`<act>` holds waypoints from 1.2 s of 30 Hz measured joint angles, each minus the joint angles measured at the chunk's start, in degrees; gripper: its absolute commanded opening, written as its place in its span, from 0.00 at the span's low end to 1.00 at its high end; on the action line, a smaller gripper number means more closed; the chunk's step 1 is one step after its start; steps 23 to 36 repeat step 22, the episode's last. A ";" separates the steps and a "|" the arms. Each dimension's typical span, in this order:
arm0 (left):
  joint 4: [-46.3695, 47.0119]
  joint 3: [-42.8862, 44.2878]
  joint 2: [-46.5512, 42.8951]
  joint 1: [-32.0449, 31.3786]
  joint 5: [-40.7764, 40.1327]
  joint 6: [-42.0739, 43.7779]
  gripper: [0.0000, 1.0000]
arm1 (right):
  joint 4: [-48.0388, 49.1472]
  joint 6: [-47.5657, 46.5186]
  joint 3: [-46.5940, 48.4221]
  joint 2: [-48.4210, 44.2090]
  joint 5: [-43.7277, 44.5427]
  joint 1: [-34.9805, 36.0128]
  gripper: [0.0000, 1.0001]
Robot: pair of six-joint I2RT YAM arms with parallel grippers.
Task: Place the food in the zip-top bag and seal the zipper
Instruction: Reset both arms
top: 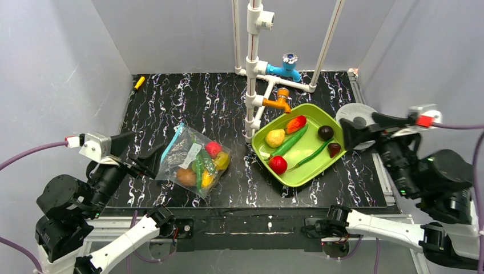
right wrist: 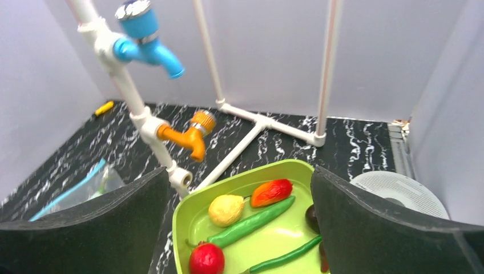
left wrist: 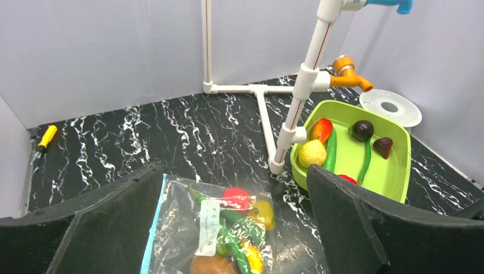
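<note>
Robot lab cell, staged as a mock sink.
Grey panels (top: 51,63) wall the black marbled table (top: 188,97) on three sides; white pipe frame (top: 251,68) with blue tap (top: 285,65) and orange tap (top: 279,100) toward far edge; plastic toy food (top: 275,137); left arm (top: 63,197), right arm (top: 439,177) bolted at near edge.

On black marbled table (top: 228,108): clear zip-top bag (top: 191,157) at left, lime-green tray (top: 322,165) at right, white pipe frame (top: 251,85) between, yellow screwdriver (top: 139,82) far-left corner, white disc (top: 355,116) beside tray
</note>
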 measured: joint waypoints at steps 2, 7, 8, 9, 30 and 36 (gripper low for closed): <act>1.18 0.20 -0.13 0.00 -0.37 0.98 0.96 | 0.39 -0.74 0.76 -3.23 3.17 -0.04 0.98; 3.17 0.46 -1.07 -0.02 -2.32 2.12 0.97 | 1.16 -1.60 0.76 -3.61 6.14 -0.04 0.98; 3.34 0.46 -1.33 0.00 -2.64 2.19 0.96 | 1.11 -1.68 0.59 -3.37 6.27 -0.02 0.98; 3.52 0.46 -1.60 0.00 -2.95 2.19 0.96 | 1.07 -1.77 0.46 -2.95 6.51 -0.02 0.98; 4.13 0.46 -2.69 0.00 -3.56 2.12 0.97 | 3.74 -3.30 -2.49 -2.32 9.14 -0.02 0.98; 4.13 0.46 -2.69 0.00 -3.56 2.12 0.97 | 3.74 -3.30 -2.49 -2.32 9.14 -0.02 0.98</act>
